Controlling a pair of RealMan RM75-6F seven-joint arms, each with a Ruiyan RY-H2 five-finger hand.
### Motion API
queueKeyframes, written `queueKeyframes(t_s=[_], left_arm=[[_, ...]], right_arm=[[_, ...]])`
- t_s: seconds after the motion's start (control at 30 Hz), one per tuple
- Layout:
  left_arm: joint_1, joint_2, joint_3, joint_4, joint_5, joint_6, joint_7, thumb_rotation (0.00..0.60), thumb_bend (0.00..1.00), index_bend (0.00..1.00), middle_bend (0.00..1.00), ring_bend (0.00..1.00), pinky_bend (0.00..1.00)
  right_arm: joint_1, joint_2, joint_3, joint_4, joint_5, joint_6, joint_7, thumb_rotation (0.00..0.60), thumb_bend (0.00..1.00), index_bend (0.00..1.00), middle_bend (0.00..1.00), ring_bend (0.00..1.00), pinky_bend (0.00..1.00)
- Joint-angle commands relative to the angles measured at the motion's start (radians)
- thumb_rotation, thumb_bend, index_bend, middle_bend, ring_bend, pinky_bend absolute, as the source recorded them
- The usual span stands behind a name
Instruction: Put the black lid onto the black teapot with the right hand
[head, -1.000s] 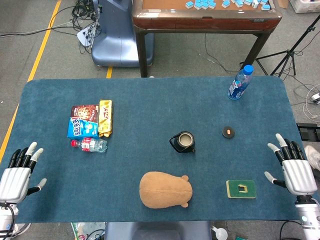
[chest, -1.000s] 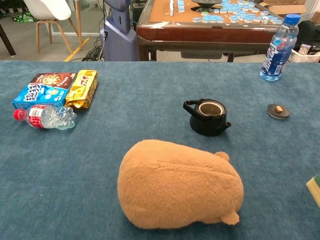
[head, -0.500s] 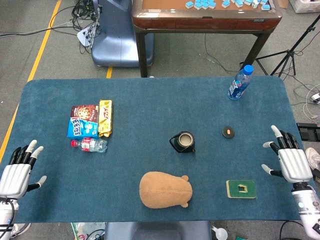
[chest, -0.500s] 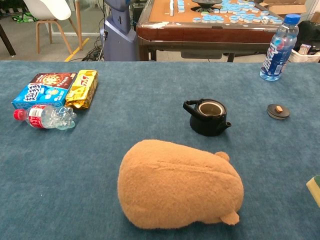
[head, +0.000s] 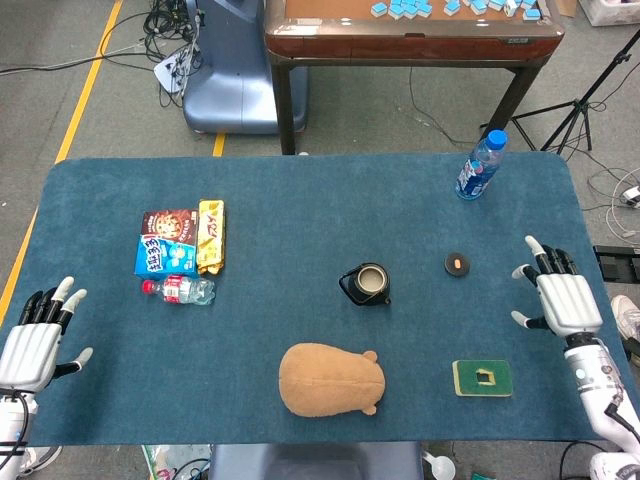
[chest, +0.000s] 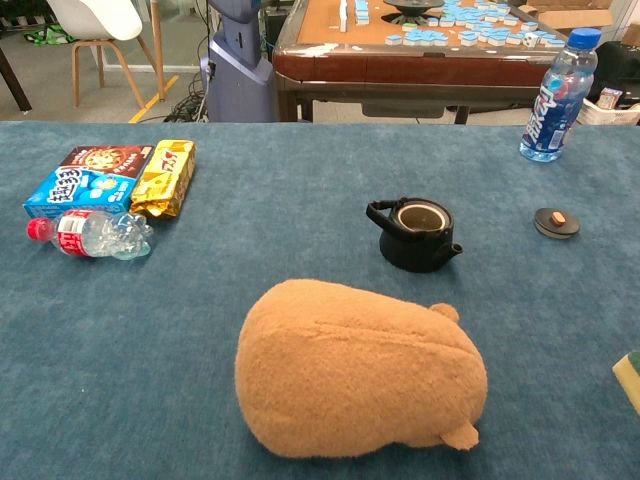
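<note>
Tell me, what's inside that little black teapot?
The small black teapot stands open; only its pale inner wall shows, and its bottom is hidden by the rim. Its round black lid lies apart on the blue cloth.

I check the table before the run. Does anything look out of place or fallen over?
Yes. The black teapot stands open; its black lid lies apart on the cloth, to its right. A small water bottle lies on its side by the snack packs. Nothing looks spilled.

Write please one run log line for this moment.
phase: reach | right hand: open, right of lid | lid: on table, off teapot | teapot: uncovered | left hand: open, at table's left edge
</note>
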Motion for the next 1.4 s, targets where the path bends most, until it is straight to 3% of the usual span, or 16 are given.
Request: queueKeyframes(t_s=[0.03,0.73,1.4], left_arm=[[-0.001,-0.001,0.0,0.005,-0.006,-0.004,-0.003,0.6,0.22,0.12,0.0,0.0,0.0],[-0.038,-0.025,-0.009,0.101,-0.027,-0.063,-0.08,0.6,0.22,0.12,0.0,0.0,0.0],[-0.077,-0.059,-0.015,0.243,-0.039,-0.133,-0.205,0.6,0.22,0.12,0.0,0.0,0.0]], right_arm=[[0.04,-0.018,0.017,0.023,0.045,-0.041,-0.033,0.6,0.17,0.36,0.01,0.0,0.0],[0.237,-0.139,0.044,0.182,0.252,-0.202,-0.191,0.6,0.17,0.36,0.0,0.0,0.0],[0.395,-0.274,0.012,0.384,0.418,-0.326,-0.297,0.6,0.17,0.34,0.0,0.0,0.0]])
